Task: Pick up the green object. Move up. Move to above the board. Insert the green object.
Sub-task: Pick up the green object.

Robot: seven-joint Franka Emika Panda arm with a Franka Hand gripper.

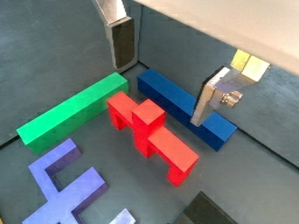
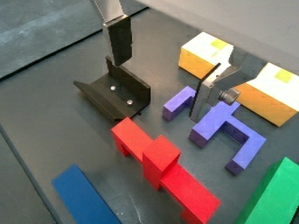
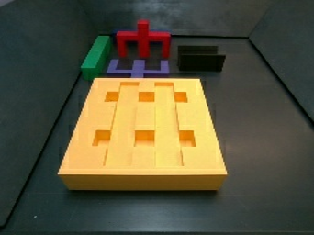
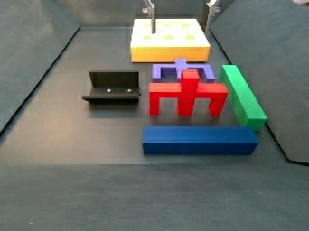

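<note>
The end effector [image 1: 163, 74] hangs above the floor with its two silver fingers [image 1: 119, 42] spread apart and nothing between them, so it is open and empty; in a side view only the fingertips [image 4: 152, 11] show at the top of the picture, over the far edge of the board [image 4: 169, 41]. The green object [image 4: 244, 94] lies flat on the floor [image 4: 72, 126] near one side wall, untouched, so the pick-up has not yet begun. Its long axis runs along that wall, one end pointing toward the board and the other toward the blue bar [image 4: 200, 140], which lies crosswise just beside that end. The red cross-shaped piece [image 4: 187, 95] stands close along the green object's inner long side, and the purple piece [image 4: 182, 70] lies between the red one and the board. The pieces seem laid out as a tidy cluster apart from the board, each except the upright red one resting on a broad face so that the fingers can close over its narrow width from above. In a wrist view the green object [image 1: 73, 108] shows its full top face, with only a narrow gap between it and the red piece. The fixture [image 4: 110, 88] stands well apart on the opposite side. A grasp probably calls for the fingers to straddle the bar across its short width.
</note>
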